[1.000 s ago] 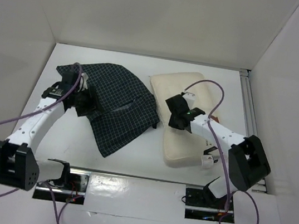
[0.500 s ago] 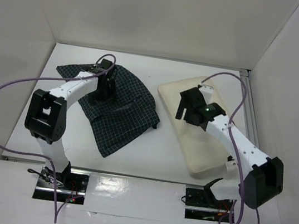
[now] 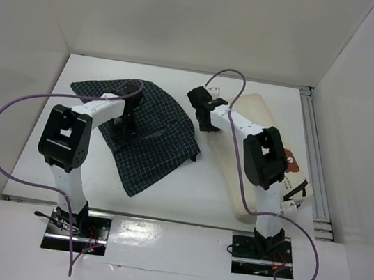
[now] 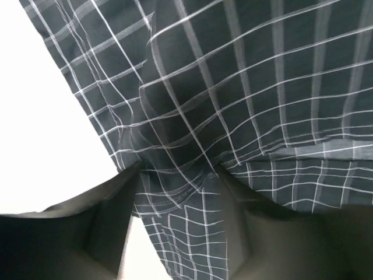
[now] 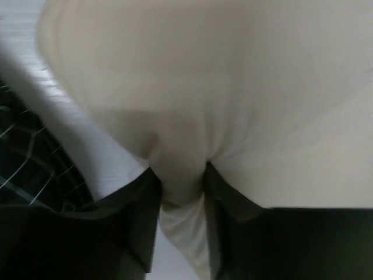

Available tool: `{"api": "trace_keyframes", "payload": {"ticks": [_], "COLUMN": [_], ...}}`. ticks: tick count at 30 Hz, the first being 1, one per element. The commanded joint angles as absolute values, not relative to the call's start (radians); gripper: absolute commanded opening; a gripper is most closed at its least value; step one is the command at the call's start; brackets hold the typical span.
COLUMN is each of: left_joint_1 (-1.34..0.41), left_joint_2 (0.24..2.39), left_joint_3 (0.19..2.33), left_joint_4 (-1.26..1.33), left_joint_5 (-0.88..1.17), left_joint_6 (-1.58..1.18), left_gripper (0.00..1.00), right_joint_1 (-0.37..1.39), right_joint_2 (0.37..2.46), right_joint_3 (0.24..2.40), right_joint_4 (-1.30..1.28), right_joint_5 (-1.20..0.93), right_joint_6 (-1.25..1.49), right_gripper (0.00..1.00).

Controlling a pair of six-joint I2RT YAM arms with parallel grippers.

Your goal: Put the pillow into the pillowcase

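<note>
Your right tool [image 5: 179,175] has swung over and now pinches the pillow [image 5: 245,87] at its corner, with the pillowcase [image 3: 159,139] just to its left. Your left tool [image 4: 175,174] is closing on a fold of it, so insertion seems near.

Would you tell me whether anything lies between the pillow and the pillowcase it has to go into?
Nothing visible does. Only a strip of bare table separates the pillow from the pillowcase. The right gripper is pinched on the pillow's edge and the left gripper is closing on the pillowcase cloth, so neither has anything in between.
</note>
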State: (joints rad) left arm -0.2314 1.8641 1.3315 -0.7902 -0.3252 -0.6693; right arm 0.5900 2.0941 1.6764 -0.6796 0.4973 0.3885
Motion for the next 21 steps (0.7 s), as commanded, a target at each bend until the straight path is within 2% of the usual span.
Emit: {"api": "trace_keyframes", "payload": {"ticks": [1, 3, 4, 5, 6, 10, 14, 17, 21], "left_joint_1": [-0.187, -0.187, -0.187, -0.187, -0.187, -0.187, -0.196, -0.196, -0.196], "left_joint_2": [1.878, 1.867, 1.867, 1.867, 1.867, 1.833, 1.783, 1.773, 1.752], "left_joint_3": [1.273, 1.262, 1.262, 1.262, 1.262, 1.287, 1.287, 1.287, 1.296], "left_joint_4": [-0.756, -0.730, -0.730, -0.730, -0.730, -0.758, -0.776, -0.785, -0.814], "left_joint_5": [-0.227, -0.196, -0.196, -0.196, -0.196, -0.186, -0.186, -0.186, -0.204], "left_joint_6": [-0.706, -0.706, -0.706, -0.706, -0.706, -0.695, -0.686, -0.676, -0.699], "left_gripper": [0.58, 0.36, 0.23, 0.05, 0.00, 0.00, 0.00, 0.00, 0.00], "right_joint_1": [0.572, 0.552, 0.552, 0.543, 0.543, 0.543, 0.589, 0.672, 0.854], "right_joint_2": [2.131, 2.112, 2.094, 2.044, 2.010, 1.781, 1.464, 1.329, 1.110], "right_joint_3": [1.732, 1.732, 1.721, 1.695, 1.675, 1.554, 1.355, 1.266, 1.044], "right_joint_4": [-0.672, -0.660, -0.660, -0.641, -0.603, -0.516, -0.469, -0.479, -0.439], "right_joint_5": [0.482, 0.482, 0.482, 0.482, 0.470, 0.402, 0.276, 0.262, 0.123], "right_joint_6": [0.370, 0.370, 0.370, 0.361, 0.345, 0.313, 0.249, 0.236, 0.238], "right_gripper": [0.32, 0.03, 0.00, 0.00, 0.00, 0.00, 0.00, 0.00, 0.00]}}
